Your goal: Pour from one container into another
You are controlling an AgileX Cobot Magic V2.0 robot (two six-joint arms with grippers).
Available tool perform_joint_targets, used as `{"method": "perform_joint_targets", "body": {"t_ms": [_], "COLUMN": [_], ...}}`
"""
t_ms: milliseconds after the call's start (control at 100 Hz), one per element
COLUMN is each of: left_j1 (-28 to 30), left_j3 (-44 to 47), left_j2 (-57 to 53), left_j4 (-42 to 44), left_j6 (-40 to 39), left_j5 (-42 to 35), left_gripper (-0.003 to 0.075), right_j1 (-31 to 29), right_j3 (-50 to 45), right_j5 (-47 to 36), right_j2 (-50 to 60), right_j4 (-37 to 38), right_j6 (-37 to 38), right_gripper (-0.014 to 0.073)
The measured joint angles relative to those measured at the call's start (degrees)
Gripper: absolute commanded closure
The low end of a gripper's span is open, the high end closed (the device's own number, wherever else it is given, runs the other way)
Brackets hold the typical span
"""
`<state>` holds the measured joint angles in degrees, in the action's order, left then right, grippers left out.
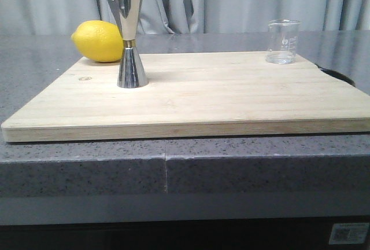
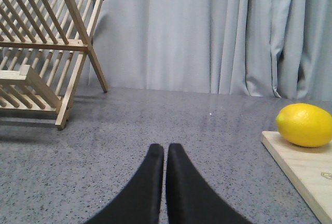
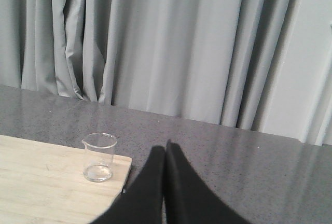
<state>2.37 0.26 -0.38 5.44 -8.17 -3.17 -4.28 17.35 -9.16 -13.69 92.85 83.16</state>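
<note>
My left gripper [image 2: 165,151] and right gripper [image 3: 166,149] hover over the grey counter [image 1: 87,169], jaws pressed together, empty. The beaker [image 1: 283,41] stands at the wooden board's [image 1: 219,96] far right corner; the jigger [image 1: 130,37] stands upright near its left, beside the lemon [image 1: 98,41]. Grey curtains [image 1: 243,1] hang behind.

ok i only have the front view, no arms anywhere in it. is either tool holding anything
Observer: No. The left tool is shut on nothing, low over bare grey counter.
Operator: and the right one
Observer: The right tool is shut and empty too, beside the board's corner where the small clear glass beaker stands.
Operator: anything off to the left i can't see
Observer: A slatted wooden dish rack stands on the counter, left of the yellow lemon.
</note>
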Motion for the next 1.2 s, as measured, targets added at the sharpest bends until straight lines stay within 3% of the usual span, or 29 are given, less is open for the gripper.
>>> {"method": "perform_joint_targets", "body": {"t_ms": [360,440,530,750,840,980,1200], "left_j1": [0.0,0.0,0.0,0.0,0.0,0.0,0.0], "left_j3": [0.0,0.0,0.0,0.0,0.0,0.0,0.0], "left_j2": [0.0,0.0,0.0,0.0,0.0,0.0,0.0], "left_j4": [0.0,0.0,0.0,0.0,0.0,0.0,0.0], "left_j6": [-0.1,-0.1,-0.1,-0.1,-0.1,-0.1,-0.1], "left_j5": [0.0,0.0,0.0,0.0,0.0,0.0,0.0], "left_gripper": [0.0739,0.0739,0.0739,0.0739,0.0739,0.0739,0.0739], "right_j1": [0.0,0.0,0.0,0.0,0.0,0.0,0.0], "right_j3": [-0.1,-0.1,-0.2,-0.2,-0.2,-0.8,-5.3], "right_j5": [-0.8,-1.0,-0.8,9.2,15.5,18.7,15.7], "right_j2": [0.0,0.0,0.0,0.0,0.1,2.7,9.7], "right_j4": [0.0,-2.8,-13.4,-58.6,-71.7,-80.5,-87.2], "right_j6": [0.0,-3.1,-14.3,-54.8,-67.7,-77.7,-81.2], "right_gripper": [0.0659,0.0659,0.0659,0.0659,0.0659,0.0659,0.0659]}}
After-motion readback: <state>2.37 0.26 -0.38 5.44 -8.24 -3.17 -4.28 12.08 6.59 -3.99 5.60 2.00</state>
